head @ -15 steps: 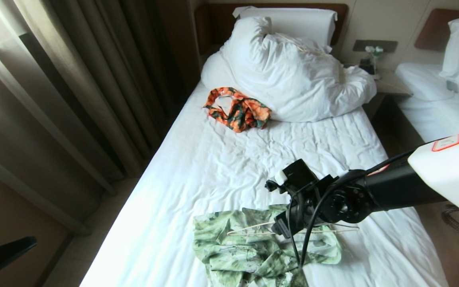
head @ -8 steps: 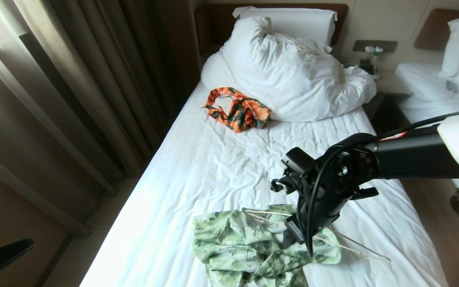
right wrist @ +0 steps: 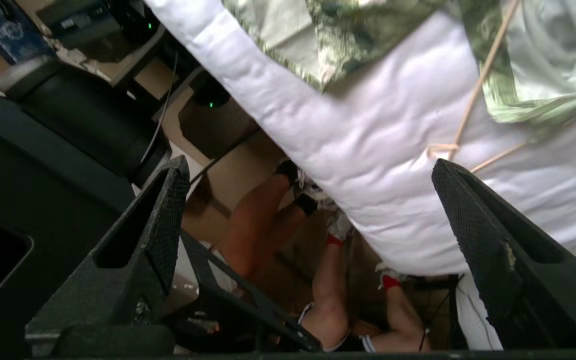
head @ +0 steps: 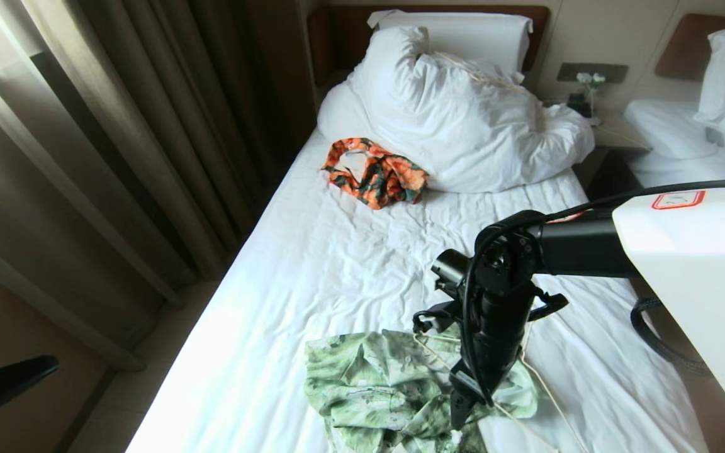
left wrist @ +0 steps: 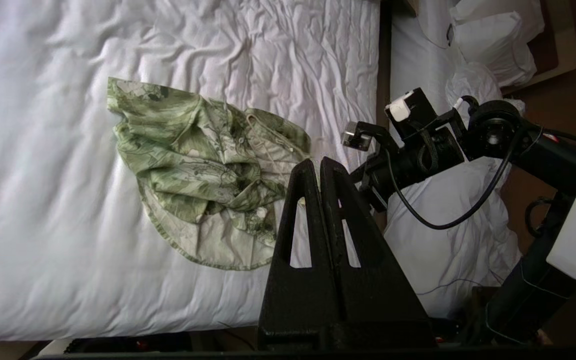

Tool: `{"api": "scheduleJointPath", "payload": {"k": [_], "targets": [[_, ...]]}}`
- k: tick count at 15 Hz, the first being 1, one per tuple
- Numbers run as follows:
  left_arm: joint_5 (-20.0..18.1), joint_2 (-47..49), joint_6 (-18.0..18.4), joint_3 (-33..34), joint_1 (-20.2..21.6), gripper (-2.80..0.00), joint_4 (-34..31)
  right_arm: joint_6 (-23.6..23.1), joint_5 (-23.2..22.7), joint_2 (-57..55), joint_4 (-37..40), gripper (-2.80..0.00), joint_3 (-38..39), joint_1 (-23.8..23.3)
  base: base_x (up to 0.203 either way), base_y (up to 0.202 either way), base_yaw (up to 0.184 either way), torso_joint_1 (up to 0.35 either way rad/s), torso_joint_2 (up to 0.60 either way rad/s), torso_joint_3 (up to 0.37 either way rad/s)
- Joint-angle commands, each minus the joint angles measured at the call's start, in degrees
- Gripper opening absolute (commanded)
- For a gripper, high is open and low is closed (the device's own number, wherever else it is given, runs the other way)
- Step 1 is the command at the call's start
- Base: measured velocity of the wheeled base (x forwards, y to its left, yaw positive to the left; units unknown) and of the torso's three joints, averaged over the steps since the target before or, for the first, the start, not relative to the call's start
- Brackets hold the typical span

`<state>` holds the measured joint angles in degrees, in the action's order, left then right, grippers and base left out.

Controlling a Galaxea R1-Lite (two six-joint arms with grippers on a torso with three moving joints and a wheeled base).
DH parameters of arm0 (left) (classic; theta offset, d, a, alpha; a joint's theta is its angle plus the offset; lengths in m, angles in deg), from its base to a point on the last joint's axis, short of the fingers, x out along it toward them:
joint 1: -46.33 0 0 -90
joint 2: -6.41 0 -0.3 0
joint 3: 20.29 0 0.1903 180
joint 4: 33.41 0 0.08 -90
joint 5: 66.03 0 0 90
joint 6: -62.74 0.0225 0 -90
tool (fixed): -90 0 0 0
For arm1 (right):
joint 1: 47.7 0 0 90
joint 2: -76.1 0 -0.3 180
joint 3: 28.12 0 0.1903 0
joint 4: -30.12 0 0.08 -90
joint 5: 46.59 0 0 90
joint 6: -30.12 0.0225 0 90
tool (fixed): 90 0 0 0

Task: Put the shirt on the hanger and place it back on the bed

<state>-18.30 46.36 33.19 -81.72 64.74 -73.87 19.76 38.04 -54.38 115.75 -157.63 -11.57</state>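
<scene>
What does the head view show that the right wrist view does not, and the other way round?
Head view only: the orange floral garment, the duvet, the curtains and the right end effector from outside, pointing down over the shirt. Right wrist view only: its fingers spread wide, and people's legs on the floor beyond the bed's edge. Both: the shirt, the hanger and the bed.

A: What's different with the right claw [head: 457, 415]?
B: It swung from a slant to pointing down, sliding toward the frame's lower middle.
A: And the hanger [head: 529, 377]?
B: It pivoted from lying crosswise on the shirt [head: 375, 390] to slanting lower right.
</scene>
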Motion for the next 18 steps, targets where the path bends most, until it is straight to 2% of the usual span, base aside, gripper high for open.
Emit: {"api": "scheduleJointPath", "payload": {"k": [1,4,5,8,10,12,14,16,18], "targets": [[-0.26,0.75,-0.24,-0.6,-0.04,-2.8,-0.14,-0.52,-0.24,0.04,-0.58,0.0,-0.86,-0.01,0.0,0.0,0.0,0.0,0.0,0.0],[-0.26,0.47,-0.24,-0.08,-0.04,-2.8,-0.22,0.8,0.85,2.27,-4.46,0.0,-1.26,-1.16,0.0,0.0,0.0,0.0,0.0,0.0],[-0.35,0.21,-0.24,-0.07,-0.04,-2.8,-0.22,3.06,1.01,3.3,-5.79,-2.8,-0.95,-1.58,0.0,0.0,0.0,0.0,0.0,0.0],[-0.36,0.3,-0.18,-0.08,-1.33,-2.8,-0.15,11.73,3.76,7.08,-9.63,-2.8,-0.74,-1.85,0.0,0.0,0.0,0.0,0.0,0.0],[-0.32,0.69,-0.09,-0.24,-4.14,-2.8,-0.06,14.35,6.12,11.08,-9.99,-2.8,-0.18,-1.85,0.0,0.0,0.0,0.0,0.0,0.0],[-0.38,0.79,0.0,-0.52,-9.82,-2.8,0.75,17.3,8.13,16.2,-10.04,-2.8,0.92,-2.06,0.0,0.0,0.0,0.0,0.0,0.0],[-0.39,0.54,-0.03,-0.22,-16.21,-2.8,3.52,21.35,12.48,21.62,-9.99,-2.8,1.93,-2.29,0.0,0.0,0.0,0.0,0.0,0.0],[-0.38,-3.23,0.0,-0.04,-17.77,-2.8,4.24,24.76,17.33,28.56,-10.01,-2.8,4.91,-2.1,0.0,0.0,0.0,0.0,0.0,0.0],[0.28,-7.39,-0.04,0.13,-17.89,-2.8,4.18,25.99,19.91,36.44,-10.09,-2.8,7.95,-2.3,0.0,0.0,0.0,0.0,0.0,0.0]]}}
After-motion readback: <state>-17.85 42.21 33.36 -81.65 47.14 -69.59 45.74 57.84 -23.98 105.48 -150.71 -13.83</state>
